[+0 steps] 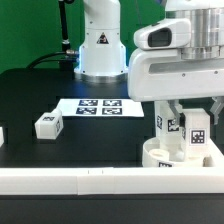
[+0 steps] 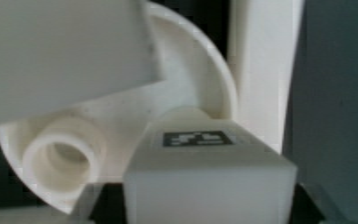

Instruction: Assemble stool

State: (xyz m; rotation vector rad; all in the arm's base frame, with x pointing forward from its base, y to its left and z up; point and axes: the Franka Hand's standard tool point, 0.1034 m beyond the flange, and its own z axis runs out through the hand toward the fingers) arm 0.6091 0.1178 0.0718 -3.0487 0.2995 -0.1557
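— So, exterior view first: where does the stool sit against the gripper?

— You have the seat disc flat on the black table, at the exterior view's right, just behind the long white rail. Two legs rise upright from it. Your gripper hangs straight down over the gripped leg, the one nearer the exterior view's right. Its lower end meets the disc's top, though you cannot tell whether it sits in a socket. The standing leg is just beside it, toward the exterior view's left, outside the fingers.

— And the other parts?

— A loose leg lies on the table well apart, toward the exterior view's left, near the marker board.

— Now the wrist view. Are the fingers closed on anything?

— Yes. The gripped leg fills the gap of the gripper, with a tagged face toward the camera. A dark finger sits against each side of it, so your pincer is clamped on that leg. Beyond it you see the seat disc with its curved rim. A round socket lies open just beside the leg. A blurred white block covers part of the disc; it is too close for you to name.
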